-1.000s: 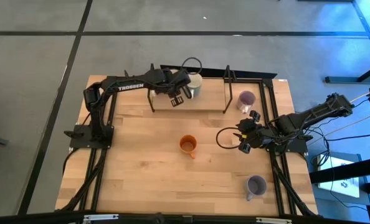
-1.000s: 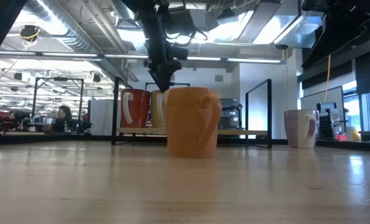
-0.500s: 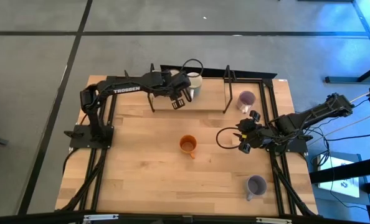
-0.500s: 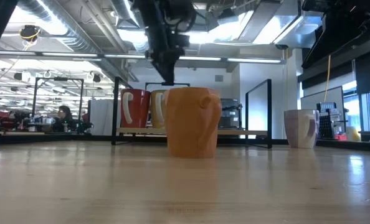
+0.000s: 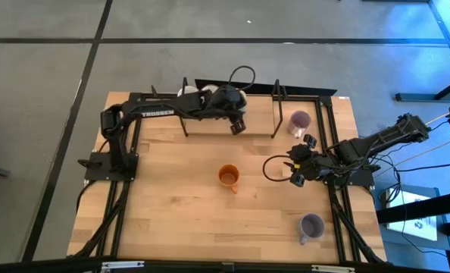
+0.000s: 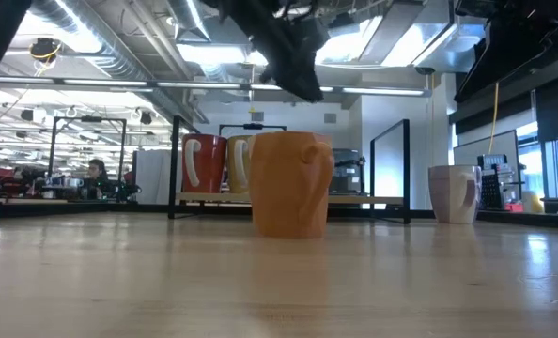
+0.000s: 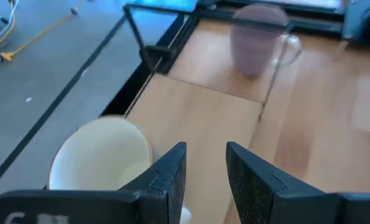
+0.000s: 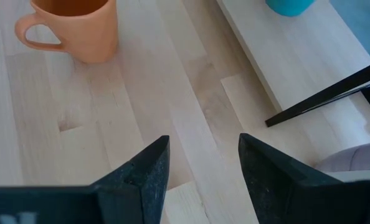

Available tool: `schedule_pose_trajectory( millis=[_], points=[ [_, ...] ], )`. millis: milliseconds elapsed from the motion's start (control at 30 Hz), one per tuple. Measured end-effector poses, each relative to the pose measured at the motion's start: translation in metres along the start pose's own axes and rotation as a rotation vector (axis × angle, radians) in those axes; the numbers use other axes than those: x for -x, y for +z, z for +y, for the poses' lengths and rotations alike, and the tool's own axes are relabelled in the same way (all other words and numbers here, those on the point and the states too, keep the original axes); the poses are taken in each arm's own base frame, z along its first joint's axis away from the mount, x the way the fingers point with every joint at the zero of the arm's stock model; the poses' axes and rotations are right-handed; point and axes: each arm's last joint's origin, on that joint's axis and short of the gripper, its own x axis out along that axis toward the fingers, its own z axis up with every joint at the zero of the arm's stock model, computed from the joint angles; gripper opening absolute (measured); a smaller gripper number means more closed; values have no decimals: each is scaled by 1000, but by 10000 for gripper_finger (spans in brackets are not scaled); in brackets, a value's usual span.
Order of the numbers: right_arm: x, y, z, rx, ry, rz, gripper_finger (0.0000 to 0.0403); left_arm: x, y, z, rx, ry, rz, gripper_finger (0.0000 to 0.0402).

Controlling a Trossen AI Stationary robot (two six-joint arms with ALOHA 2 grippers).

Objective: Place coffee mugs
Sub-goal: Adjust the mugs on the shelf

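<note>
Up on the raised shelf [image 5: 259,130] at the far side of the table [image 5: 179,220], some mugs are already parked: the low view shows a red-looking mug [image 6: 202,165] and a cream one [image 6: 239,164] side by side behind the orange one, and a white mug [image 7: 104,163] sits right below the left gripper [image 5: 238,125], whose fingers stand a narrow gap apart with nothing between them. A pale purple mug [image 5: 299,120] stands on the table just past the shelf's right end.

Down on the table proper, the orange mug [image 5: 228,177] waits near the middle, and a second purple mug [image 5: 311,224] sits near the front right corner. The right gripper [image 5: 295,170] hangs well above the table just right of the orange mug, fingers spread moderately and empty, the mug plainly in its wrist camera.

By my reckoning the job is a bit past halfway: at least these two mugs have yet to go up.
</note>
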Motion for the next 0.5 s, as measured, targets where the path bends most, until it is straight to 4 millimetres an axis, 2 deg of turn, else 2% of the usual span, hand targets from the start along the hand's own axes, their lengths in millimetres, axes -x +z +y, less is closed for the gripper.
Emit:
schedule_pose_trajectory(
  millis=[267, 500],
  points=[
    [0, 0, 0, 1, -1, 2, 179, -34, -13, 26, 38, 53, 44, 108],
    [0, 0, 0, -2, -10, -2, 179, -37, -14, 55, 83, 163, 44, 108]
  ],
)
